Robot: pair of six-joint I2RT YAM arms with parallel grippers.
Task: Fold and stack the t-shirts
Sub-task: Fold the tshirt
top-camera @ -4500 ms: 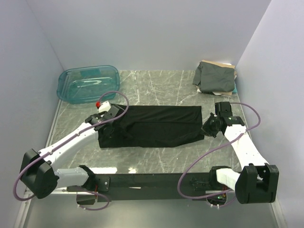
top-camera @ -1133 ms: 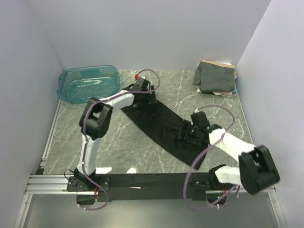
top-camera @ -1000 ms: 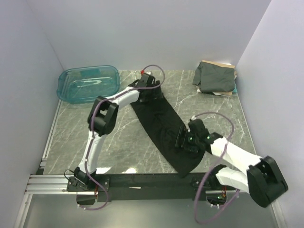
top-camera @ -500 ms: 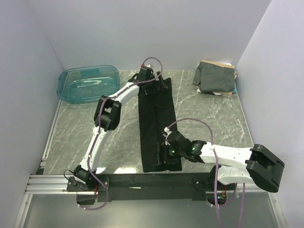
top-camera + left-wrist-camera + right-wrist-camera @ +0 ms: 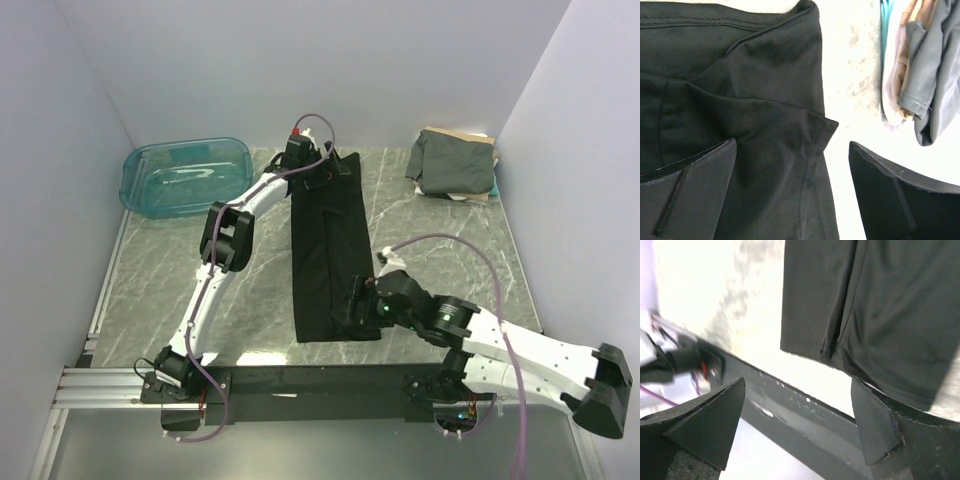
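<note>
A black t-shirt lies as a long folded strip running from the table's far side to its near edge. My left gripper hovers over the far end, open; in the left wrist view the black cloth lies flat beneath and between its fingers, not pinched. My right gripper is at the strip's near right corner, open. In the right wrist view the shirt's near hem lies just past the right gripper, which holds nothing. A folded stack of t-shirts, dark grey-green on top, sits at the back right.
A translucent teal bin stands at the back left. The black front rail runs along the table's near edge, close under the right gripper. The folded stack also shows at the right of the left wrist view. Walls close in on three sides.
The black shirt swung from a diagonal to lying straight, far to near. My left gripper moved to the far edge. My right gripper came toward the near edge and opened wider.
</note>
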